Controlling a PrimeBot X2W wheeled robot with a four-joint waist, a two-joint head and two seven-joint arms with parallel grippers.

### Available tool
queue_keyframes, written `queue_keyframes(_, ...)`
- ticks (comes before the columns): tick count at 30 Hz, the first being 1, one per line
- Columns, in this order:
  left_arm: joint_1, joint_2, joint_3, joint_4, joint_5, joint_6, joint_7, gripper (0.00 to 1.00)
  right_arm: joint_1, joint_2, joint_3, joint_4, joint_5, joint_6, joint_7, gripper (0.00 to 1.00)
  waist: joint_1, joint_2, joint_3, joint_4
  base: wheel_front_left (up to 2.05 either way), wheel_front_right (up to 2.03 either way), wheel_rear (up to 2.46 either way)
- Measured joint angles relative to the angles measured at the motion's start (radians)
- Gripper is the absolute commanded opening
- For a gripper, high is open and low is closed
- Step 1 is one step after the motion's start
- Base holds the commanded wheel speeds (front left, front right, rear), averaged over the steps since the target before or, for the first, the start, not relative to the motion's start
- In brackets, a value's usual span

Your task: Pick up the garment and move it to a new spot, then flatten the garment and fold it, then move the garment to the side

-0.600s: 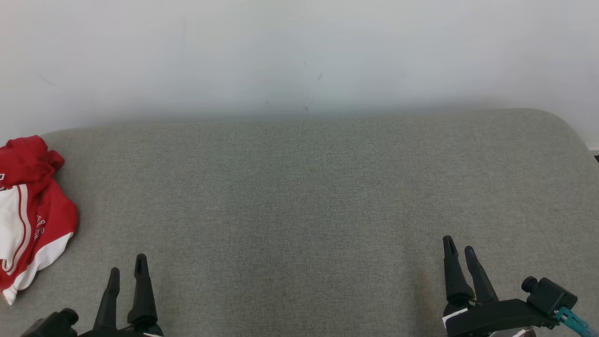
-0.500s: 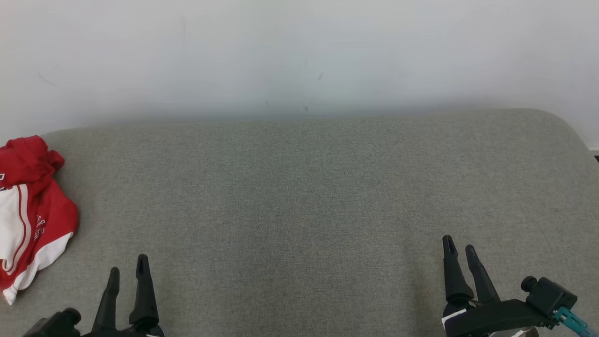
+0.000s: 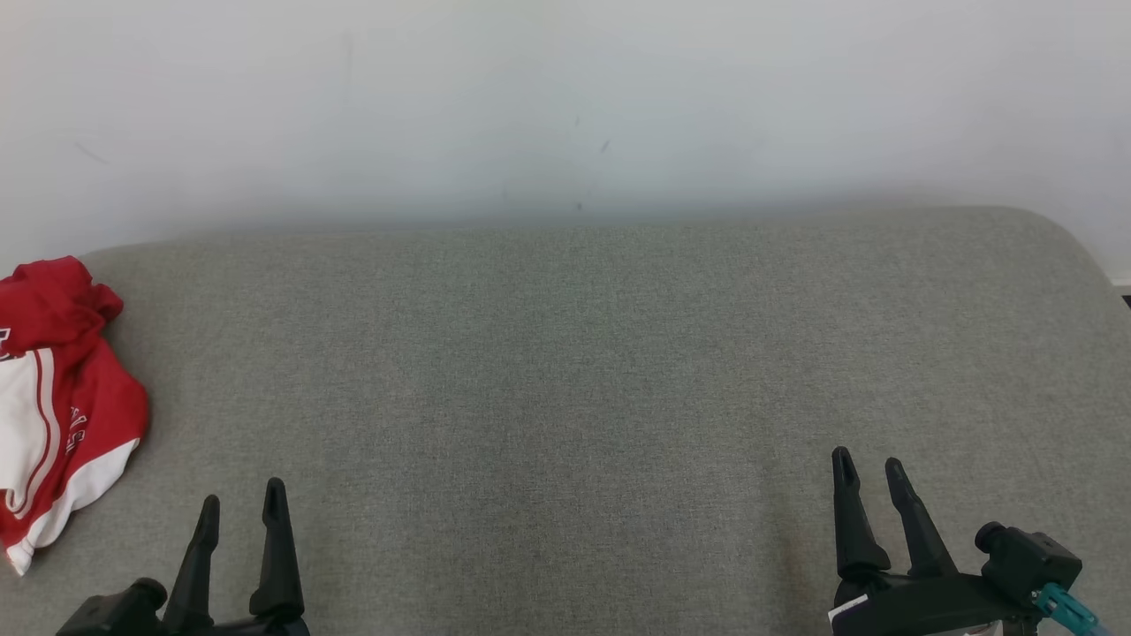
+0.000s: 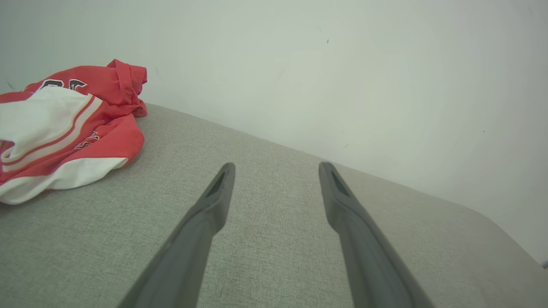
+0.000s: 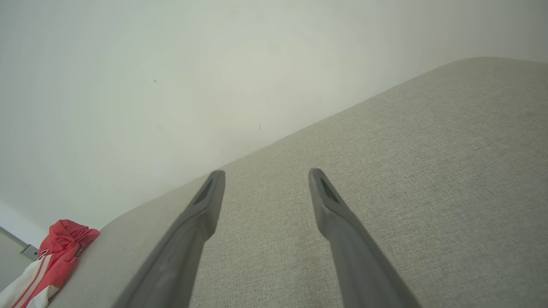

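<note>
- The garment (image 3: pixel 62 406), red and white, lies crumpled at the far left edge of the grey cushion (image 3: pixel 583 371), near the white wall (image 3: pixel 565 106).
- The left gripper (image 3: pixel 240 505) hangs low over the cushion, fingers spread apart, holding nothing.
- The right gripper (image 3: pixel 870 464) is likewise spread and empty, well apart from the garment.

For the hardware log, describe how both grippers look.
Left gripper: two long, tapering black fingers with a slot near each tip, on a black base with a round knob. Right gripper: the same fingers, a black base with a white label, a round knob and a teal plug.
</note>
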Motion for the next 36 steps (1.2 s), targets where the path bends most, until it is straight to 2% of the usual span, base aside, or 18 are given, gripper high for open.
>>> queue_keyframes(18, 0.021, 0.013, -0.009, -0.023, 0.182, 0.006, -0.044, 1.00, 0.011, 0.000, 0.002, -0.011, -0.184, 0.000, -0.044, 1.00, 0.0000, 0.0000, 0.001, 0.003, 0.00, 0.00, 0.00)
queue_keyframes(36, 0.035, 0.020, -0.008, -0.034, 0.309, 0.000, -0.078, 1.00, 0.017, 0.000, 0.002, -0.017, -0.298, 0.000, -0.077, 1.00, 0.0000, 0.0000, 0.003, 0.006, 0.00, 0.00, 0.00)
